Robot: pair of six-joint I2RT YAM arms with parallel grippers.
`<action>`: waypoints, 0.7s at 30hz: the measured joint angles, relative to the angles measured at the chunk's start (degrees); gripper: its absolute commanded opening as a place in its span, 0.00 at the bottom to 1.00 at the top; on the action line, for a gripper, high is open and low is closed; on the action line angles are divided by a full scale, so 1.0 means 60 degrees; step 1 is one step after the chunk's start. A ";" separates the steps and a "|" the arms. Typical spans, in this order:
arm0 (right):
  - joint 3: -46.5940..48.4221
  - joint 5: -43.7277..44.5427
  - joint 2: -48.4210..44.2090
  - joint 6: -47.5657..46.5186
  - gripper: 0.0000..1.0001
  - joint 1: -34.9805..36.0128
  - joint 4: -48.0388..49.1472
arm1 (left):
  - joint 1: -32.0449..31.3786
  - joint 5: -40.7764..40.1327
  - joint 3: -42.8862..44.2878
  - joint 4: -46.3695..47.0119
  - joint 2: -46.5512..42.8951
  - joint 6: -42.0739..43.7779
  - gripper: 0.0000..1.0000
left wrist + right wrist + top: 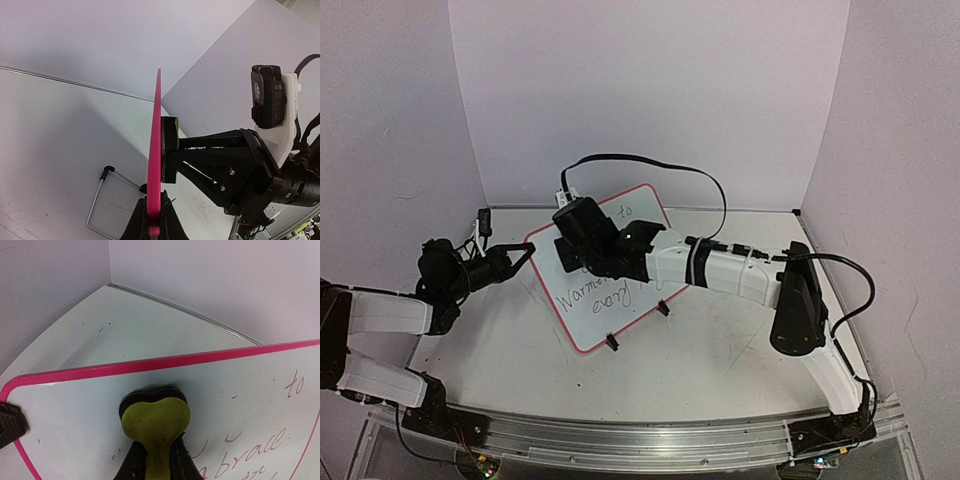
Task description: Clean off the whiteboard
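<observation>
At the middle of the table [720,345], the whiteboard [605,315] was propped at a tilt on its small black feet. Its left corner was clamped by the left jaws, shut on the pink frame. Handwriting [582,298] was found across the near and right parts of the board. Farther up, a yellow eraser [156,422] was gripped in the right jaws, which were closed on it, and it was pressed flat to the board's face. The far-left area around the eraser was bare of marks. The task was judged partly done, since most of the text was yet to be rubbed off.
</observation>
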 measured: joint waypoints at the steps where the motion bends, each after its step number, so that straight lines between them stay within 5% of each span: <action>1: -0.0065 0.0023 -0.0007 0.0000 0.00 0.0026 0.0098 | 0.0000 -0.0003 0.0000 -0.0003 0.0000 0.0003 0.00; 21: -0.3653 -0.0757 -0.1596 0.0517 0.00 -0.2046 0.2581 | -0.0040 0.0073 0.0000 0.0007 0.0000 -0.0225 0.00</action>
